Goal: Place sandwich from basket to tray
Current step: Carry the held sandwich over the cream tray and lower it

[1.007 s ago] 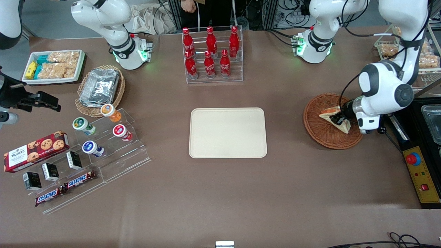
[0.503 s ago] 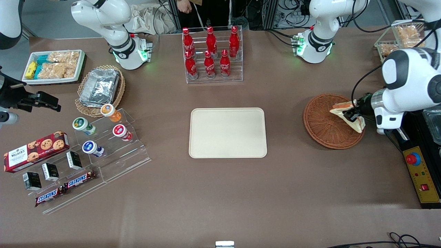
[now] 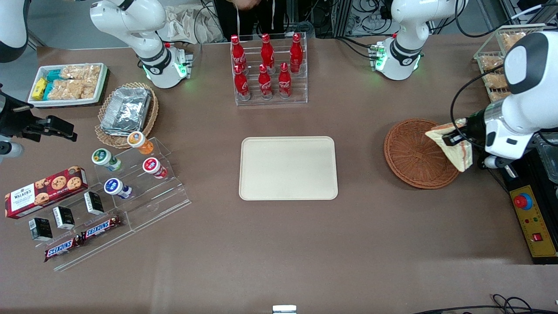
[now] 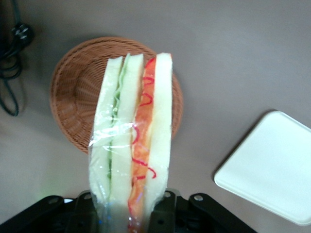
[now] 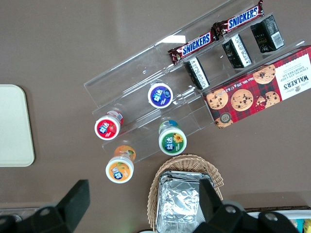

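Since a second ago we are lifting: the sandwich [image 3: 453, 146] was lying in the basket [image 3: 412, 155] under our wrist, and now it is hanging clear above the basket's rim at the working arm's end, with the arm rising and swinging outward. Our gripper [image 3: 454, 138] is staying clamped on the sandwich, fingers closed on the bread faces near one end of the wedge; in the wrist view the gripper [image 4: 131, 213] is pinching the wrapped base and the sandwich [image 4: 131, 141] is running straight away from the fingers.

We are reading the long axis as running out from the jaws, layers edge-on to the wrist camera: pale bread, green, orange-red filling, pale bread, all under clear wrap. In the front view the wedge is pointing down and toward the front camera, its free tip hanging below the fingers, so it is tilted, not flat.

What the coming move turns on: the tray [image 3: 288, 168] is lying well apart from the basket, toward the parked arm's end, with bare table between. In the wrist view the tray [image 4: 272, 170] is showing a large part of itself, off to one side of the sandwich's axis. We are judging that the carry needs a sideways traverse, then a lowering with the wedge tipped flatter so a broad face lands first.
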Controlling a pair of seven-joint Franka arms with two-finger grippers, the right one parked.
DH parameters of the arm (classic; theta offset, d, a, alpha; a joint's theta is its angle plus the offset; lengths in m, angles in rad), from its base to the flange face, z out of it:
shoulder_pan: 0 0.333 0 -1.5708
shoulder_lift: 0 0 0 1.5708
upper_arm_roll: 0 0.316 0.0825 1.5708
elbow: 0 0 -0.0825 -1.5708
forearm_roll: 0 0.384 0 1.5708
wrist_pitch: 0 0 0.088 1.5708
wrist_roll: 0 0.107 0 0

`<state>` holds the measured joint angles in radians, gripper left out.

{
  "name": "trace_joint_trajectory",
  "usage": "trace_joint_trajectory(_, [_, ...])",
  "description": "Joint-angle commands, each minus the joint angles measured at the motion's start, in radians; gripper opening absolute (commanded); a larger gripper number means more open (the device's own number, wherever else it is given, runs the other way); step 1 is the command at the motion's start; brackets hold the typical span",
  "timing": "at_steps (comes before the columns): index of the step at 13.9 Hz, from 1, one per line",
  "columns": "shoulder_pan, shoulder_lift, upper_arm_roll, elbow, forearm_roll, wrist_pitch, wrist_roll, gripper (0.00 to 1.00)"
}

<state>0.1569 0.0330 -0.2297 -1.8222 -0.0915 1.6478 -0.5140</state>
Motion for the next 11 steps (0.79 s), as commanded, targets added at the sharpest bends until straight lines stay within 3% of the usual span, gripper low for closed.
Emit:
trace_joint_trajectory(1, [-0.019, 0.059, -0.098, 0.073, 0.019, -0.02, -0.004, 0.31])
trace_joint_trajectory(6, [-0.039, 0.148, -0.246, 0.106, 0.021, 0.053, -0.069, 0.31])
trace_joint_trajectory(11, [-0.203, 0.28, -0.246, 0.107, 0.116, 0.155, -0.146, 0.31])
